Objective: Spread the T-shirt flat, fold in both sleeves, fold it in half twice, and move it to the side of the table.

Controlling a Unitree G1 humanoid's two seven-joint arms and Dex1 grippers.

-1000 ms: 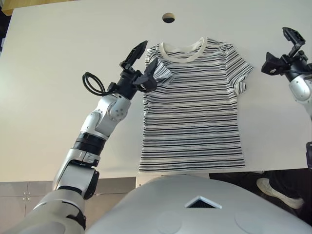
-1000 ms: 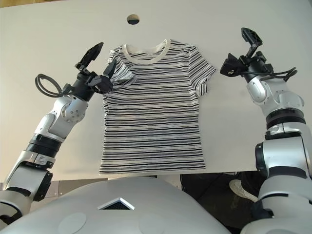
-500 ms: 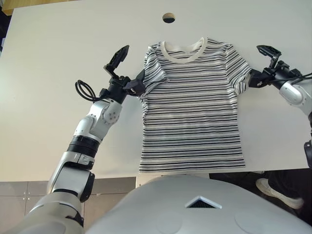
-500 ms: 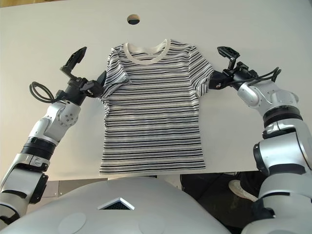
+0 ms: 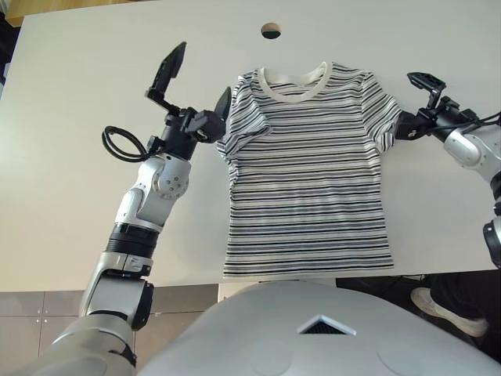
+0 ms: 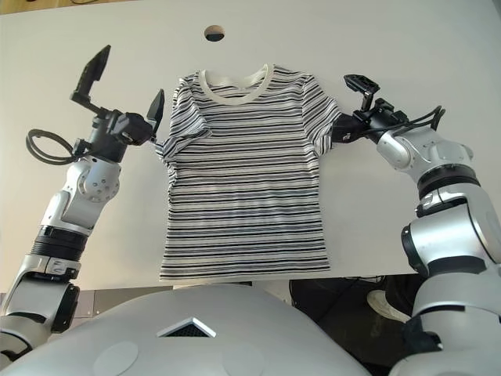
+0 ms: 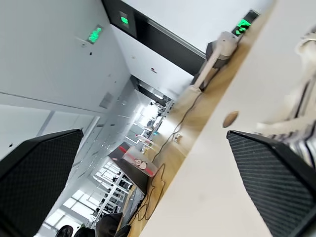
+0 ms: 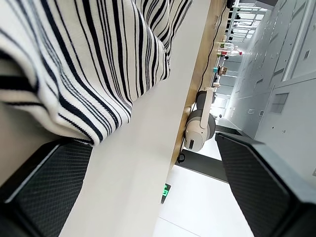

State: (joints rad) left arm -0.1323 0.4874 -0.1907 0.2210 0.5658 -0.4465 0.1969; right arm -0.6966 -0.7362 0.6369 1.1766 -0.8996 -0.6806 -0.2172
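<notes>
The white table (image 5: 94, 94) carries the striped T-shirt (image 5: 309, 180), which lies flat in the middle with the collar away from the robot, so that both arms can reach one side each. The left sleeve (image 5: 241, 125) looks already turned in onto the body, and the right sleeve (image 5: 387, 110) lies outward. The left gripper (image 5: 200, 78) hangs just beside the left shoulder, fingers spread wide and holding nothing. The right gripper (image 5: 415, 102) is also spread, with one finger at the edge of the right sleeve, probably ready to pinch and fold it. A small round hole (image 5: 271, 30) lies beyond the collar. The shirt shows no print, and the green signs (image 7: 94, 34) are too small to read.
</notes>
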